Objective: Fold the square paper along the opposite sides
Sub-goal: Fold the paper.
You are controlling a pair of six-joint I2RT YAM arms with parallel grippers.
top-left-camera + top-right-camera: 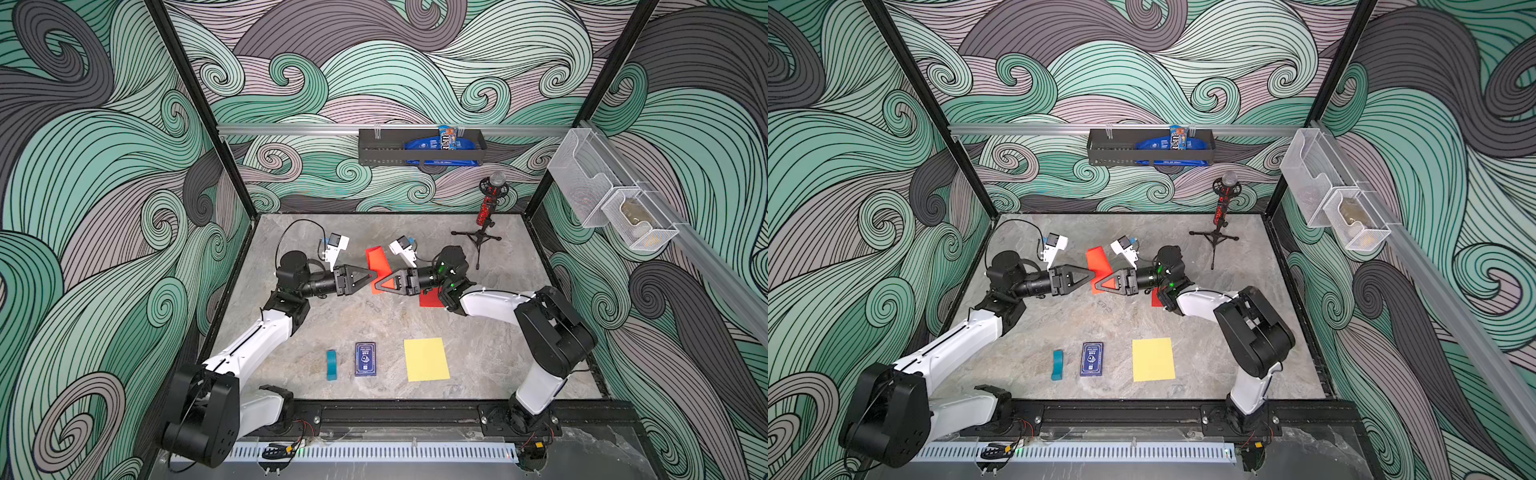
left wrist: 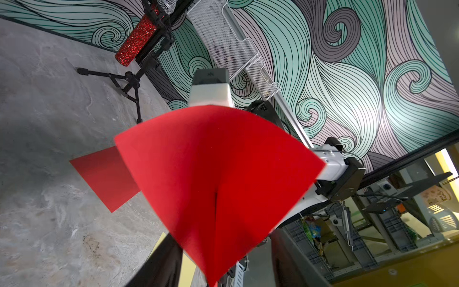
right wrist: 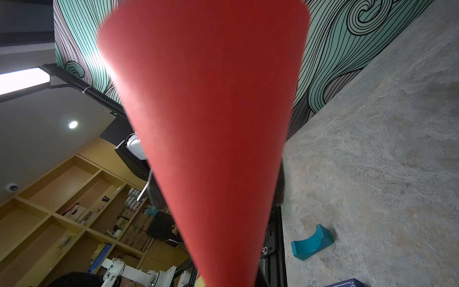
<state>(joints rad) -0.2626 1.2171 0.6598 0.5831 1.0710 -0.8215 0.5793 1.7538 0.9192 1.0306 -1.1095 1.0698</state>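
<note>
A red square paper (image 1: 376, 259) hangs in the air above the table's middle, bent over with a crease (image 2: 216, 198) running down it. My right gripper (image 1: 377, 286) is shut on its lower corner, and in the right wrist view the sheet (image 3: 211, 124) fans out from the jaws (image 3: 228, 280). My left gripper (image 1: 376, 276) faces it tip to tip. Its fingers (image 2: 164, 263) stand apart on either side of the paper's tip, which neither finger touches. In both top views the two grippers (image 1: 1093, 281) meet at the paper (image 1: 1097, 259).
A second red sheet (image 1: 430, 298) lies flat under my right arm. A yellow sheet (image 1: 426, 359), a dark blue card box (image 1: 365, 359) and a teal block (image 1: 331, 365) lie near the front. A microphone on a tripod (image 1: 484, 220) stands at the back right.
</note>
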